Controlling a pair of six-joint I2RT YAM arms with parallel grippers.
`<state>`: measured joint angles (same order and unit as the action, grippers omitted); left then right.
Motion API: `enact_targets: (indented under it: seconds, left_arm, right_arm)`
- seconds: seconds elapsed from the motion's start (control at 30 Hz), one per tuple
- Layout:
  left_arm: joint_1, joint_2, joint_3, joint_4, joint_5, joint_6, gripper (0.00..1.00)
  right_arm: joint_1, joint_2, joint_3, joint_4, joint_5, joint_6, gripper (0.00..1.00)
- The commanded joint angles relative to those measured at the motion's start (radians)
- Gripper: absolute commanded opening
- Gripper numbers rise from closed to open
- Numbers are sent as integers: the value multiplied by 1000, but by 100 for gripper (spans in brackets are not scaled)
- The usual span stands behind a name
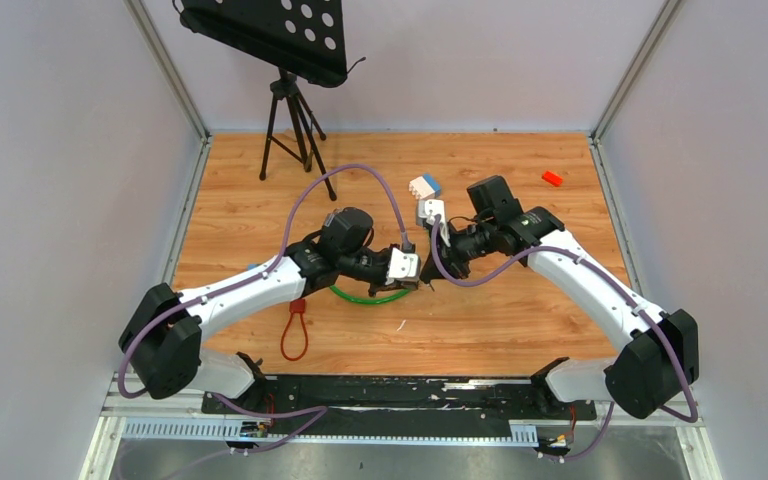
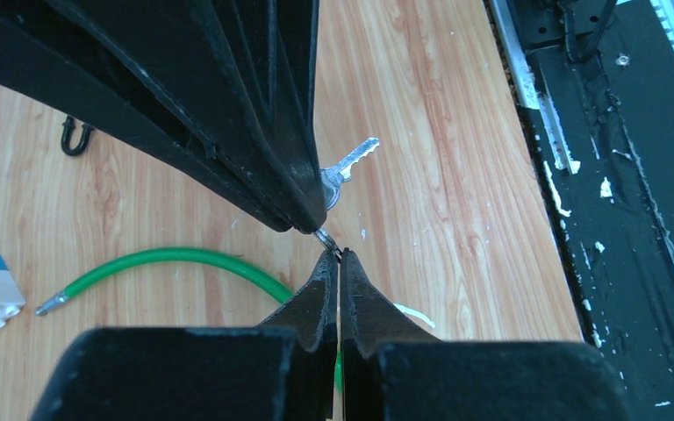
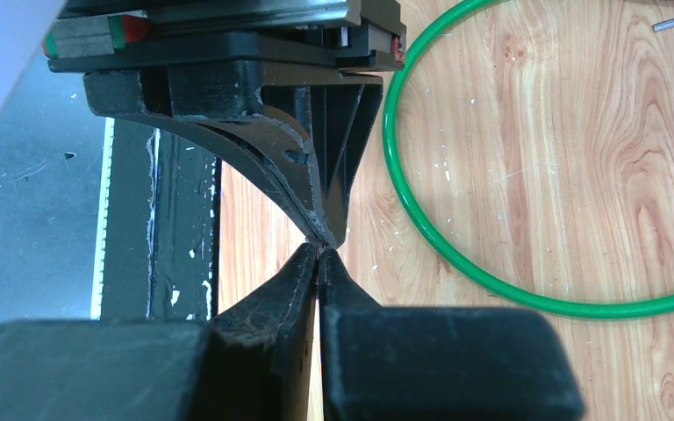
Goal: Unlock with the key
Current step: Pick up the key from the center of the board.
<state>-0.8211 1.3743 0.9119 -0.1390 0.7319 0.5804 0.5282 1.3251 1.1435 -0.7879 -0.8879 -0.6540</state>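
Above mid-table, left gripper [image 2: 340,257] is clamped shut on the small steel key ring [image 2: 326,238]; right gripper [image 3: 320,256], closed, pinches the silver metal key [image 2: 351,162], likely to reorient its blade.

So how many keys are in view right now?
1: a silver key poking out beside the tips of the right gripper, seen in the left wrist view. More could be hidden behind that gripper; the other views show none.

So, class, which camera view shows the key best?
The left wrist view: the key juts out at the tip of the right gripper, toothed blade clear against the wooden table. The right wrist view hides it behind closed fingers; in the top view it is too small to make out.
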Motion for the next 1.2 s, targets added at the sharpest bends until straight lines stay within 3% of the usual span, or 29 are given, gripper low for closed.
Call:
enact_targets:
  seconds: [0.0, 0.5, 0.8, 0.93, 1.03, 1.17]
  left_arm:
    - [-4, 5, 43, 24, 142, -32, 0]
    - [-4, -16, 7, 72, 159, -64, 0]
    - [-4, -73, -59, 205, 79, -122, 0]
    - [-4, -76, -60, 205, 80, -123, 0]
    - [-4, -75, -61, 204, 81, -122, 0]
    - [-4, -74, -62, 199, 70, -117, 0]
  right_arm:
    - [4, -13, 10, 65, 46, 7, 6]
    - [12, -32, -6, 70, 76, 8, 18]
    - [11, -60, -45, 70, 24, -5, 48]
    - [12, -47, -52, 69, -11, -9, 57]
    - [11, -23, -54, 69, -25, -9, 58]
    - [11, -15, -50, 74, -27, -9, 53]
